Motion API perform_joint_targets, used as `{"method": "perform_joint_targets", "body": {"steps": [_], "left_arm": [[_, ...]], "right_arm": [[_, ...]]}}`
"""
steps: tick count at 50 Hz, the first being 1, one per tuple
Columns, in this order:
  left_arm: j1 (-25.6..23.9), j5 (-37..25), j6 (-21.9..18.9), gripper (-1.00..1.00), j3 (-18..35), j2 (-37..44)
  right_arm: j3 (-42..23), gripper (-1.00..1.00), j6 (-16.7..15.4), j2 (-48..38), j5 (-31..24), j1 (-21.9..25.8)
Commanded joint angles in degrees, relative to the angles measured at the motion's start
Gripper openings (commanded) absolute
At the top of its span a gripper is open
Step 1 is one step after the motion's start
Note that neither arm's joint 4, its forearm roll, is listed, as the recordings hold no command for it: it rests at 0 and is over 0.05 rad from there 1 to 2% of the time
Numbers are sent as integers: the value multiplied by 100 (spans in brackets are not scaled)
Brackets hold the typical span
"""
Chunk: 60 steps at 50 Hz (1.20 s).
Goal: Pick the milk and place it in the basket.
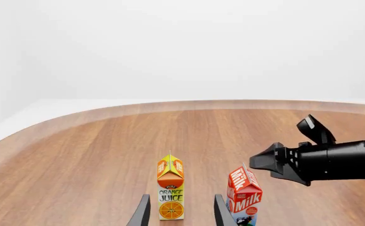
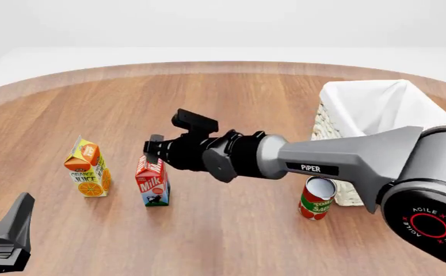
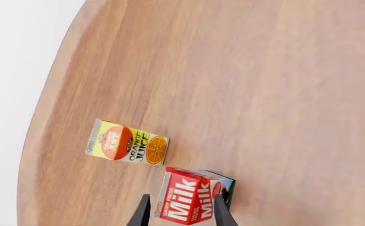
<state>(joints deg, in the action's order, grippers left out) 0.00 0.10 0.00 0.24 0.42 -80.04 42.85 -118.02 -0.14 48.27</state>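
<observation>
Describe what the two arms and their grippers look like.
The right arm is grey with black "PIPER" lettering, a black wrist section and a base joint marked "AGILEX" around a red ring. Both the right gripper and left gripper have dark, wedge-shaped fingers.

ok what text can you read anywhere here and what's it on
"Milk": milk; the small print above it reads "DAIRY FRESH".
"ORANGE JUICE": juice carton.
"PIPER": right arm.
"AGILEX": right arm base.
"TOMATO SAUCE", partly hidden: can.
Cartons' other small print: unreadable.
</observation>
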Motion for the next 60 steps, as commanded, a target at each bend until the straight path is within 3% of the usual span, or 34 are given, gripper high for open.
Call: {"method": "perform_joint_targets", "body": {"steps": [1, 23, 44, 45, 60], "left_arm": [[0, 0, 0, 100, 0, 0], [0, 0, 0, 100, 0, 0], [0, 0, 0, 100, 0, 0], [0, 0, 0, 100, 0, 0], [0, 0, 0, 100, 0, 0]], "right_arm": [[-78, 100, 57, -142, 28, 74], [-261, 100, 87, -382, 8, 139], [-99, 100, 346, -546, 277, 314], [-64, -100, 399, -552, 315, 319], [122, -100, 498, -489, 527, 357]]}}
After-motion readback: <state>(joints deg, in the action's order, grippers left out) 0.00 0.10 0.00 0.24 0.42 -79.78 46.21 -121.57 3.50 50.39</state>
